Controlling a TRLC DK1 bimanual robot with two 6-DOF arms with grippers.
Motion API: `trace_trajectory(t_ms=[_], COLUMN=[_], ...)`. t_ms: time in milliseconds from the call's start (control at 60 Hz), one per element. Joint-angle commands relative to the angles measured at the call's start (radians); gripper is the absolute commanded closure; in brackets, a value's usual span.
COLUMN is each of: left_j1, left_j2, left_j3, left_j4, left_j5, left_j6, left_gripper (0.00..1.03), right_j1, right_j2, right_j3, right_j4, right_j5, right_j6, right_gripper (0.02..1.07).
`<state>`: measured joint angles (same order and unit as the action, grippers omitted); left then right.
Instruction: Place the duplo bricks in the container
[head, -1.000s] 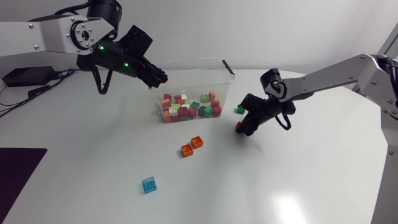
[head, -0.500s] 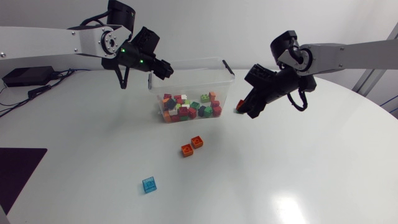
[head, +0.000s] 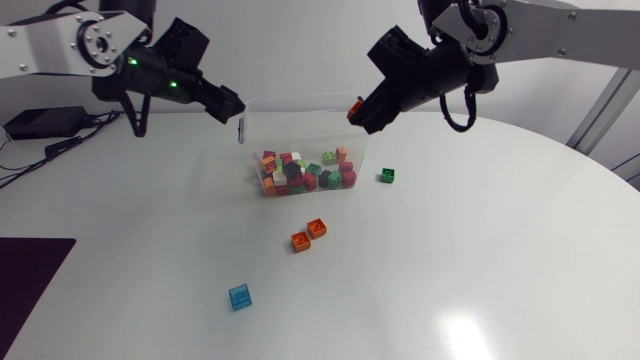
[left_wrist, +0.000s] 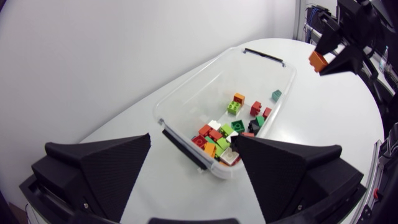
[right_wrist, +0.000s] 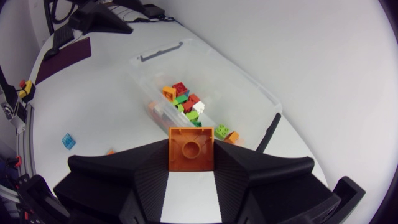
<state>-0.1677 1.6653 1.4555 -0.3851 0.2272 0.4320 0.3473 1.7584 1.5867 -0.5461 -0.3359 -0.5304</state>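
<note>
orange brick (right_wrist: 191, 148) sits pinched in the right gripper (head: 363, 111), near the container's (head: 300, 125) end.

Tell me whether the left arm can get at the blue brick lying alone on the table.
Probably yes. The left arm has open, empty jaws up by the container, and the blue brick lies alone on the table, with nothing standing between them.

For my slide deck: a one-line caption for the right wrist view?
Right gripper grips an orange brick; ahead, the clear container holding assorted bricks.
</note>
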Motion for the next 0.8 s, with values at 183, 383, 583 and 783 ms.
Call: trace_trajectory(t_ms=[183, 383, 583, 783], left_j1=[0.033, 0.019, -0.019, -0.082], left_j2=[-0.19, -0.243, -0.272, -0.289], left_j3=[-0.221, -0.336, -0.429, -0.495], left_j4=[-0.103, -0.166, -0.238, -0.322], left_j5=[0.026, 0.029, 0.029, 0.029], left_j6=[0.142, 0.237, 0.304, 0.333], left_gripper=[0.05, 0.05, 0.05, 0.06], right_j1=[0.035, 0.035, 0.035, 0.033], right_j2=[0.144, 0.254, 0.403, 0.501], right_j3=[0.142, 0.243, 0.384, 0.492], right_j4=[0.067, 0.115, 0.109, 0.1], right_j5=[0.024, 0.032, 0.058, 0.101], right_j6=[0.118, 0.164, 0.179, 0.188], right_gripper=[0.76, 0.76, 0.75, 0.68])
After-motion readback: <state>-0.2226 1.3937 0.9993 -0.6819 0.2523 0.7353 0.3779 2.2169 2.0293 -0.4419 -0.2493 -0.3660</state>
